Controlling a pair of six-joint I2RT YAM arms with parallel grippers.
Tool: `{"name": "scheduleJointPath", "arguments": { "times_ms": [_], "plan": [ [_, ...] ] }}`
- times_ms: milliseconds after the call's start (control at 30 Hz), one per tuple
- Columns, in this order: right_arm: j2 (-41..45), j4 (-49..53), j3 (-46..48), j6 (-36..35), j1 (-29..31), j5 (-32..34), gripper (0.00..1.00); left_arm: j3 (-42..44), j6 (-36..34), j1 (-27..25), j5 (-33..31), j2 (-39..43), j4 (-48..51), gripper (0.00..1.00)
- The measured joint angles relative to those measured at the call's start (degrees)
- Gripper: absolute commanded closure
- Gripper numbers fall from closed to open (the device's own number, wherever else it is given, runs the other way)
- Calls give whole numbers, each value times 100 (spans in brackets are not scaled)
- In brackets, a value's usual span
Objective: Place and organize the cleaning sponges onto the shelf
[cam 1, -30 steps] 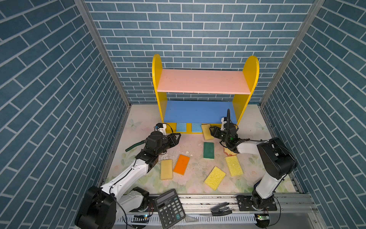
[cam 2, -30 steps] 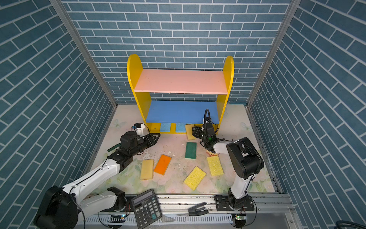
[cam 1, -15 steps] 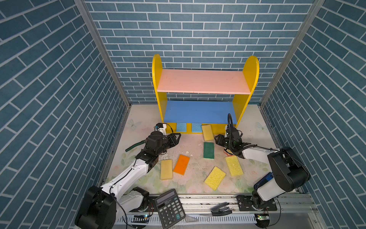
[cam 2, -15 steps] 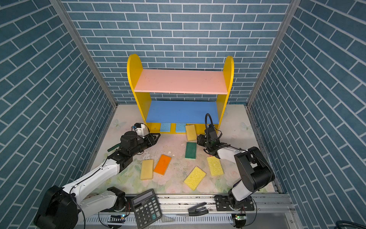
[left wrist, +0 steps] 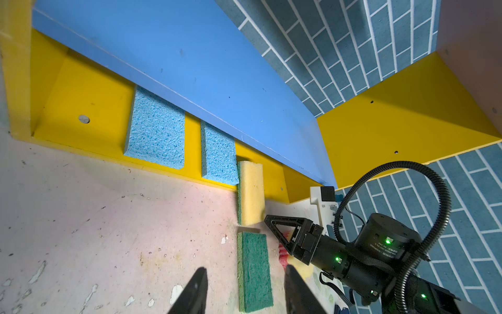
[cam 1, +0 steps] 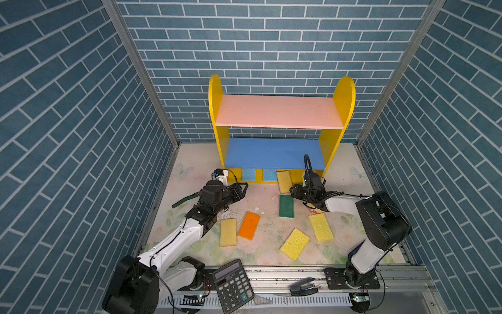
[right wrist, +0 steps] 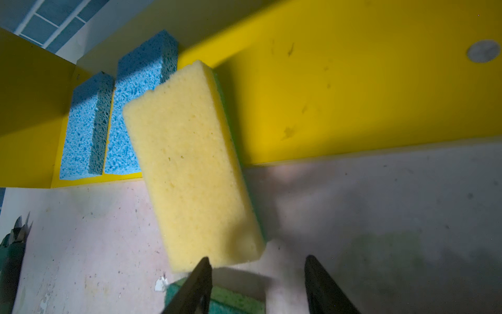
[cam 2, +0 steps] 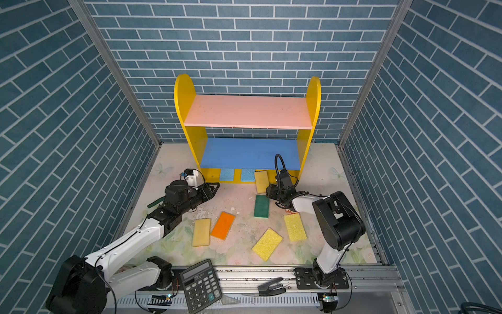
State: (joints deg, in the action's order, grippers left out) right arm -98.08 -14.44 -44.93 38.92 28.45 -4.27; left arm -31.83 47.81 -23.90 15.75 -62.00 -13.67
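Yellow sponge (right wrist: pixel 190 163) lies half on the shelf base (right wrist: pixel 353 95); my right jaws, spread, sit at its near right corner, probably to push; left jaws spread, empty.

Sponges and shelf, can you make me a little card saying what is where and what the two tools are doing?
Furniture: shelf, nothing seen on its pink or blue board
On shelf base: two light blue sponges
Half on base: pale yellow sponge, sticking out onto the table
Lying on table: green sponge, orange sponge, second pale yellow sponge, two bright yellow sponges
Tools: left tool open, empty; right tool open, empty, by the pale yellow sponge
Not a sponge: calculator, at the front edge
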Motion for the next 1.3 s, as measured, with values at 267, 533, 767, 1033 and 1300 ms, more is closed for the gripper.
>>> {"name": "scheduleJointPath", "arguments": {
  "times_ms": [267,533,767,1033,1300],
  "plan": [
    [-315,-103,-188,-17,0,28,49,0,-9,0,-26,2,9,53],
    [-522,-289,-238,7,17,-26,74,-2,-13,0,-24,-66,15,53],
    [-540,-330,-236,24,22,-50,95,-2,-15,0,-26,-70,15,53],
    [-352,-398,-31,26,-13,-44,100,-31,-15,0,-7,-118,17,53],
    [713,-247,490,120,-28,-476,100,-31,-9,0,-9,-111,17,49]
  ]
}}
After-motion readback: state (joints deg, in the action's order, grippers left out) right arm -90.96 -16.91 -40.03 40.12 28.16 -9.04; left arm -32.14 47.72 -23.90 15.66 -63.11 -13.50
